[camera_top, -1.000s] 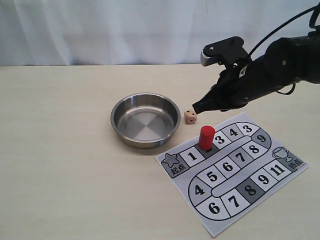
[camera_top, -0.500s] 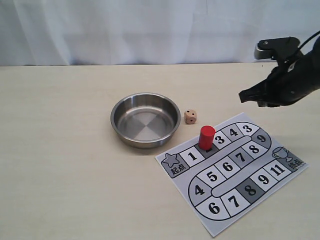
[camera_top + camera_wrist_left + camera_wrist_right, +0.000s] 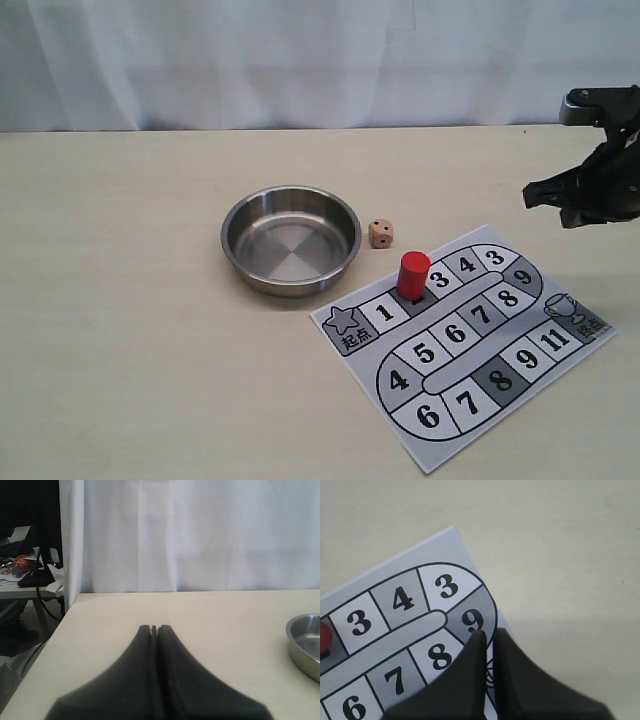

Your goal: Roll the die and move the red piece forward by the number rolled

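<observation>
One red piece [image 3: 412, 274] stands upright on the board [image 3: 466, 343] just past square 1, one die [image 3: 380, 233] on the table beside one steel bowl [image 3: 290, 239]; both probably light, rigid, slick, so pinch opposite sides; right gripper [image 3: 560, 202] nearly pressed together, left gripper [image 3: 154, 628] pressed together, both empty.

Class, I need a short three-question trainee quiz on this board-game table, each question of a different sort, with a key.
1. True or false: the die lies inside the steel bowl.
2. The red piece stands: A) on the board, B) in the bowl, C) on bare table.
3. Fill in: the right gripper holds ____.

Key: 1 false, the die sits on the table beside the bowl; 2 A; 3 nothing.
</observation>
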Available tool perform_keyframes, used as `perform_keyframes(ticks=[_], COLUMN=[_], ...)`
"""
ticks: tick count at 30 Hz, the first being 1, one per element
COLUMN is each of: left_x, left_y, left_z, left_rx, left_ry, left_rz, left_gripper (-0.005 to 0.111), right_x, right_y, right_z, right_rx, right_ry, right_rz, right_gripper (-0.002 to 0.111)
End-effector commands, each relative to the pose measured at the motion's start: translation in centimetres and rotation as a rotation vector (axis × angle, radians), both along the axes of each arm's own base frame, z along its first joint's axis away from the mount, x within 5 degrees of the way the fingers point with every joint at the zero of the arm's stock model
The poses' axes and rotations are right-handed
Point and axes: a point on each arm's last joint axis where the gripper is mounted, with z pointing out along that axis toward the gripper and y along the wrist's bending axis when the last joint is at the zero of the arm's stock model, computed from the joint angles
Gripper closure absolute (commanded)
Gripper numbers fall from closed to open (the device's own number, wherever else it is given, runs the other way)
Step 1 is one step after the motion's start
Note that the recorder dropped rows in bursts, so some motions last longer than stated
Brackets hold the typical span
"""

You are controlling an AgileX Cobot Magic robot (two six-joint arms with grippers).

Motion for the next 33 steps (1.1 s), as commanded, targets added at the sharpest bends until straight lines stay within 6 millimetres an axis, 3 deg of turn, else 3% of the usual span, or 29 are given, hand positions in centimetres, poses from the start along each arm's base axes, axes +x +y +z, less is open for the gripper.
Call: perform_keyframes(ticks=[1, 8, 13, 18, 24, 33], left_x=[0.0, 0.0, 0.0, 0.0, 0.0, 0.0], left_y=[0.0, 0.0, 0.0, 0.0, 0.0, 0.0], left_z=[0.3, 0.3, 0.3, 0.3, 0.3, 0.3], left_rx=[-0.003, -0.003, -0.003, -0.003, -0.003, -0.003], left_ry=[-0.018, -0.018, -0.018, -0.018, -0.018, -0.02], left_rz=[-0.001, -0.001, -0.001, -0.001, -0.001, -0.001], left_gripper=[0.107, 0.107, 0.107, 0.107, 0.107, 0.107], right_x=[-1.2, -6.1, -13.1, -21.5, -28.1, -36.5], right_y=[0.0, 0.2, 0.4, 0.7, 0.9, 1.2], right_z=[2.4, 9.2, 16.3, 20.9, 22.7, 22.3], right_rx=[-0.019, -0.038, -0.051, -0.066, -0.077, -0.086], right_ry=[-0.028, -0.112, -0.342, -0.578, -0.748, -0.9], right_rz=[0.028, 0.062, 0.057, 0.053, 0.049, 0.047], right_gripper=[0.104, 0.104, 0.104, 0.104, 0.104, 0.104])
